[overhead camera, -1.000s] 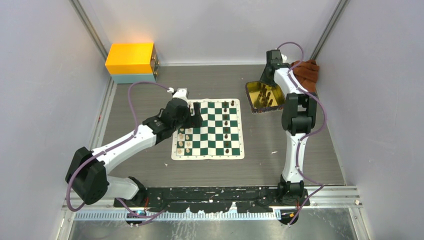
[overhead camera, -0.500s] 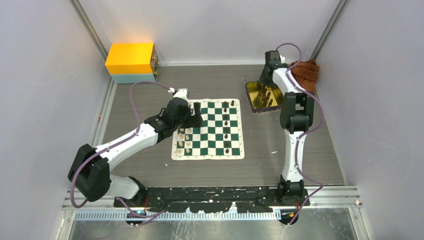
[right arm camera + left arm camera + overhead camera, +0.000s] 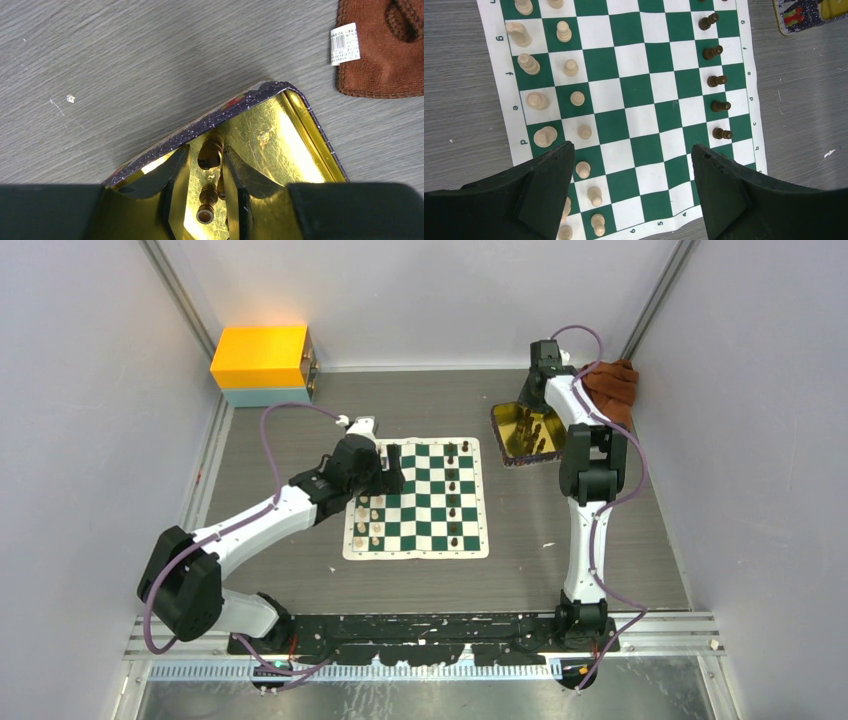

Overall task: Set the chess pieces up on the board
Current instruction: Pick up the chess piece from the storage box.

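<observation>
Top view: the left pincer (image 3: 392, 468) hangs over the far left corner of the board (image 3: 415, 552), where cream pieces (image 3: 368, 520) fill the left files and dark pieces (image 3: 453, 500) stand in one file to the right, with one more in the far right corner; the right pincer (image 3: 530, 405) reaches into the gold tray (image 3: 510, 445). Left wrist view: the left pincer (image 3: 631, 150) is spread wide and empty above bare central squares, cream pieces (image 3: 570, 67) on one side, dark pieces (image 3: 717, 80) on the other. Right wrist view: the right pincer (image 3: 206, 149), narrowly spread, straddles a dark piece (image 3: 210, 156) lying against the tray's (image 3: 295, 140) side wall; gold shows between piece and one finger (image 3: 175, 185).
</observation>
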### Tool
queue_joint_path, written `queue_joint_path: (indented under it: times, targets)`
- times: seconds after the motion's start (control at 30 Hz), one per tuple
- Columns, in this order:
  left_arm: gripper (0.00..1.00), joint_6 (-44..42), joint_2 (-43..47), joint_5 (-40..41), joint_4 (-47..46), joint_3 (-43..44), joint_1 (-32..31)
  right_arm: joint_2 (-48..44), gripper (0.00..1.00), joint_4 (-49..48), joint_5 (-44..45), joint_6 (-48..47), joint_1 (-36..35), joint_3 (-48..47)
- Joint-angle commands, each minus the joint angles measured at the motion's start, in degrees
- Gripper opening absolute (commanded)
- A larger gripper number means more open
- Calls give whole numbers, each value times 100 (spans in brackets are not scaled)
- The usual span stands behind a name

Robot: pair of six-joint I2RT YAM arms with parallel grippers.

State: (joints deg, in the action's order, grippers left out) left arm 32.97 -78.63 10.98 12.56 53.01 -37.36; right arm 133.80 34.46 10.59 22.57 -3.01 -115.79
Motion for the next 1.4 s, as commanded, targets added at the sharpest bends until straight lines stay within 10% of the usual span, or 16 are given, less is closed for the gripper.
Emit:
queue_joint_path:
  times: [0.0,0.57,1.37]
  targets:
    - [87,-5,-42,-50,-335,67,50,43,35,-80,-68,-52,46,-242]
    - [86,0,-82,-79,-350,64,67,-7,2,-127,-42,-39,47,-199]
    - [86,79,87,-96,-306,-28,78,-590,1,-450,-31,-130,60,100]
